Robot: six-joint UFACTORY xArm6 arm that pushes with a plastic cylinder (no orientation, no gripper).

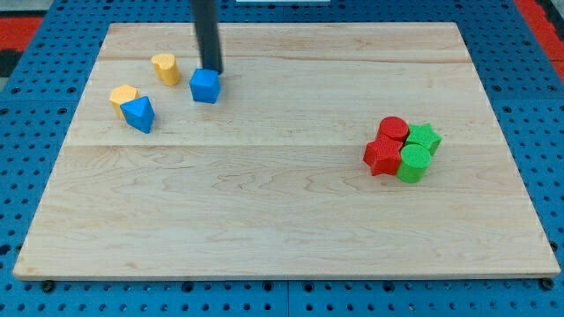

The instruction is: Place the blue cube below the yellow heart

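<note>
Pale wood planks make up the counter (264,202), and going from the view's left there is first a small yellow plastic block (123,96), whose shape I cannot tell for sure, touching a blue triangular plastic block (139,114) just below it. Next, toward the view's top, sits the yellow plastic heart (165,68), and just to its right and slightly lower stands the blue plastic cube (204,85), apart from the heart by a narrow gap. The cube looks light, stiff and smooth, so I judge it will slide easily on the wood and may turn if pushed off-centre; there are no jaws here to open or hold, only a rod, so the place to press is the middle of a flat face, probably its right or upper side to send it down and to the left, under the heart. The dark rod comes straight down from the view's top, nearly upright, and my tip (214,70) rests at the cube's upper right corner, touching or almost touching it. Well apart on the view's right, a red cylinder (393,129), a red star-like block (382,156), a green star (424,137) and a green cylinder (413,163) are bunched tightly together.
</note>
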